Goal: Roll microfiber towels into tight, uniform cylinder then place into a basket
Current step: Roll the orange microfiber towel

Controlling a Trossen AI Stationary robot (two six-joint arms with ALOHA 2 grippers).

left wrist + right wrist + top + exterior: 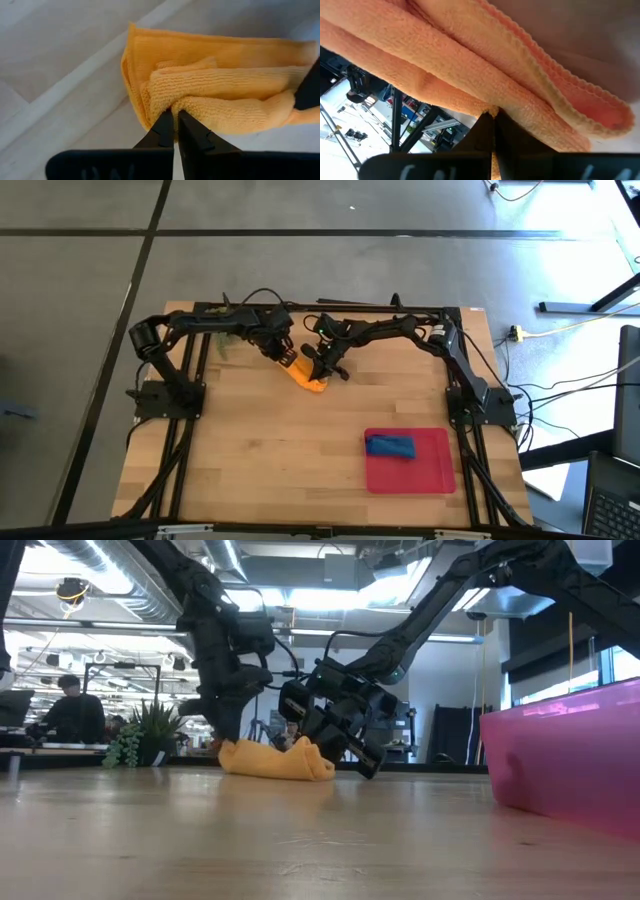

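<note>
light: bright overhead | glare: floor top-right | blur: close foreground, low view

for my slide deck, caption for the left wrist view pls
Left gripper shut on a fold of the partly rolled orange towel lying on the wooden table.

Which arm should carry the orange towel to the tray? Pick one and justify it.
Probably the right. Both grippers, left and right, are shut on the orange towel, but the red tray, already holding the blue towel, lies on the right arm's side.

Overhead, table-level and two close wrist cameras all share the orange towel [309, 379].
</note>
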